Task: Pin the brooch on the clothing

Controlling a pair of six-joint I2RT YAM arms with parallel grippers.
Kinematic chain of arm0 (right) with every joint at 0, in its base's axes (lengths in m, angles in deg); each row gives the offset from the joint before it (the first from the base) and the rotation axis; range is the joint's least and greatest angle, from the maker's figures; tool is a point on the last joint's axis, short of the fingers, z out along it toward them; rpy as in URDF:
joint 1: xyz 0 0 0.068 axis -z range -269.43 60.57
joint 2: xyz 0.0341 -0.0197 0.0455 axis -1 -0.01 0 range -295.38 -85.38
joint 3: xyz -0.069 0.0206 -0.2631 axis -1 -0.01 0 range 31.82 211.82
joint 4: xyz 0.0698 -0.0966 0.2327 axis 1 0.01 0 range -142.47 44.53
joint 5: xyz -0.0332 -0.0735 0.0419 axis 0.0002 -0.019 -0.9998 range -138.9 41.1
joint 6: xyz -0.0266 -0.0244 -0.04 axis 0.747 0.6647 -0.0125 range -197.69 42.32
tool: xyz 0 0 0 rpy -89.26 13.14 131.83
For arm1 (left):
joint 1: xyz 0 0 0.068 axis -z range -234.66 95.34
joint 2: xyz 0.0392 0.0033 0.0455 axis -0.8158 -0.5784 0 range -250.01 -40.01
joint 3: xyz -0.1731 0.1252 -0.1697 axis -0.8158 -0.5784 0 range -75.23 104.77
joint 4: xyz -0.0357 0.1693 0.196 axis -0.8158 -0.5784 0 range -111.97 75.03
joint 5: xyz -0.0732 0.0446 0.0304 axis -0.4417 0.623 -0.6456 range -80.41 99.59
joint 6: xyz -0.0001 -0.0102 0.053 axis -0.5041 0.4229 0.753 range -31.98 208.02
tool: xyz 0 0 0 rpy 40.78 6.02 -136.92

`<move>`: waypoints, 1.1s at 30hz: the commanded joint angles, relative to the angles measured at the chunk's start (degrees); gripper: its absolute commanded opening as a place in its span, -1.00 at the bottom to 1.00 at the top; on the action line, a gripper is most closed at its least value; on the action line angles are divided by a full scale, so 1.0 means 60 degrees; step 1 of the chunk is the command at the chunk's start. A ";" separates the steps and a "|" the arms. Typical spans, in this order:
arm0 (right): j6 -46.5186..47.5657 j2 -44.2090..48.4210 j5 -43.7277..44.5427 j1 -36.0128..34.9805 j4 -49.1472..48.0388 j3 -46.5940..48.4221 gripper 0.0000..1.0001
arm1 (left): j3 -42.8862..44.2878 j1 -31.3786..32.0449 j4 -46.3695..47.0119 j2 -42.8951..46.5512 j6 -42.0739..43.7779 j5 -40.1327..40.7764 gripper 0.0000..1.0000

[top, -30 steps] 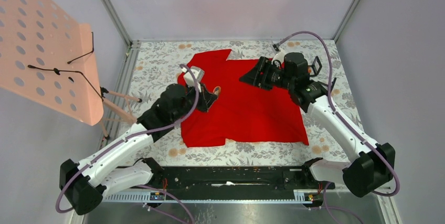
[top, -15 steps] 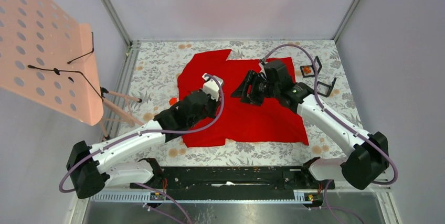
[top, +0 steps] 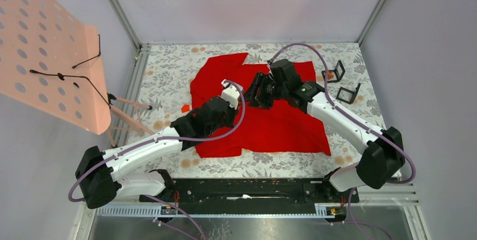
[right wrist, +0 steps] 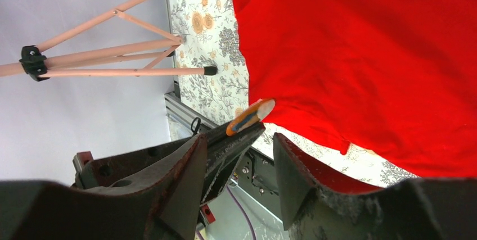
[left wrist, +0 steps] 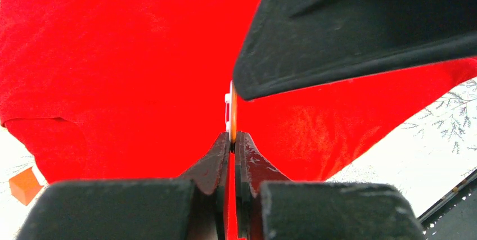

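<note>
Brooch (left wrist: 233,111) between fingertips of left hand (left wrist: 232,137), above red clothing (left wrist: 112,54).

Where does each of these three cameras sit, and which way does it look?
Top: above and behind, looking down on the shirt; left arm and right arm show.
Left wrist: looks along its shut left gripper, pinching the brooch.
Right wrist: looks past its open right gripper toward the stand.
Shared: wrist views both show brooch and shirt.
</note>
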 commanded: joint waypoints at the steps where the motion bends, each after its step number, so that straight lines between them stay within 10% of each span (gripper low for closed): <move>1: 0.0019 -0.0375 0.0242 -0.0217 0.0081 0.0586 0.03 | 0.0196 0.0128 0.0579 -0.0178 -0.0132 -0.0213 -1.00; 20: 0.0335 -0.1593 0.0531 -0.0659 0.0507 0.1116 -0.24 | 0.0343 0.0482 0.0581 -0.0529 -0.0423 0.1001 -1.00; 24: 0.0302 -0.1648 0.0678 -0.0660 0.0313 0.1040 -0.56 | 0.0378 0.0541 0.0604 -0.0559 -0.0424 0.0987 -1.00; 33: 0.0351 -0.1211 0.1184 -0.0564 -0.0986 0.0085 -1.00 | -0.0273 0.0546 0.0658 0.0055 -0.0501 0.1024 0.07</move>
